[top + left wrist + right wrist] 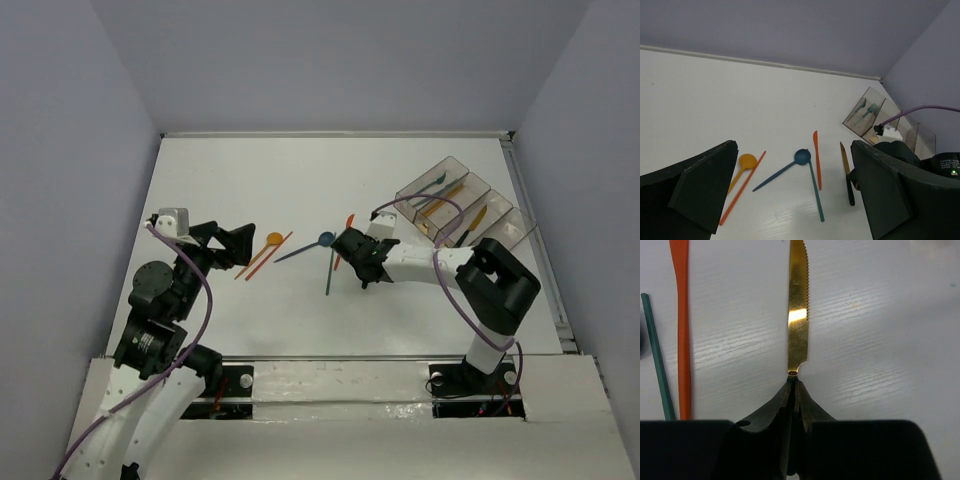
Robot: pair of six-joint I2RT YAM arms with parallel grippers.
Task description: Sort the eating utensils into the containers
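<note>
My right gripper (794,385) is shut on the dark handle of a gold serrated knife (798,315), held low over the table. It sits mid-table in the top view (348,257). Beside it lie an orange knife (682,340), a teal handle (657,365) and a blue spoon (325,239). My left gripper (243,245) is open and empty, just left of an orange spoon (273,240) and an orange stick (262,260). In the left wrist view these lie ahead of the gripper (795,200): orange spoon (746,161), blue spoon (801,156), gold knife (844,161). The clear bins (455,200) hold several utensils.
The bins stand at the right rear, close to the table's right edge (535,240). A purple cable (440,215) loops over the right arm near them. Grey walls enclose the table at the back and sides.
</note>
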